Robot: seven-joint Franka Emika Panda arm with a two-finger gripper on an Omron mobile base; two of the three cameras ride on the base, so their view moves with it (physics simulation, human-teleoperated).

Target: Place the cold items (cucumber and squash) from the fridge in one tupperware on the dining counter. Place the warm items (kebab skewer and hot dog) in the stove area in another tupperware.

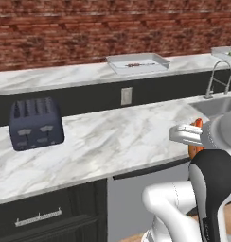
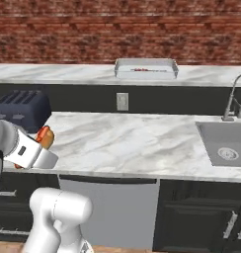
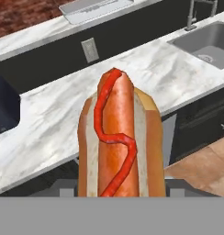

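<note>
Red sauce squiggles down the hot dog (image 3: pixel 117 142), which stands lengthwise in the hand view with the fingers (image 3: pixel 118 190) clamped around its middle, their tips hidden behind the bun. In the left base view the hot dog (image 1: pixel 196 137) pokes out beside the white wrist, held above the front edge of the near counter (image 1: pixel 122 142), off its surface. In the right base view it (image 2: pixel 45 137) shows orange at the wrist, just in front of the toaster (image 2: pixel 21 109).

Beyond the front lip, the near counter runs as a wide bare stretch of marble between the dark toaster (image 1: pixel 36 124) on the left and the sink (image 2: pixel 226 144) on the right, whose faucet (image 2: pixel 236 99) stands at the back rim. A wall outlet (image 2: pixel 122 101) sits in the dark riser behind that bare stretch.

Farther back, a raised dining counter (image 1: pixel 65 75) runs along the brick wall (image 2: pixel 117 34). On it a clear tupperware (image 1: pixel 137 64) sits near its front edge with a kebab skewer (image 1: pixel 135 64) lying inside, open marble on both sides. A second tupperware (image 1: pixel 227 52) shows at the far right, cut by the frame, with something green inside.
</note>
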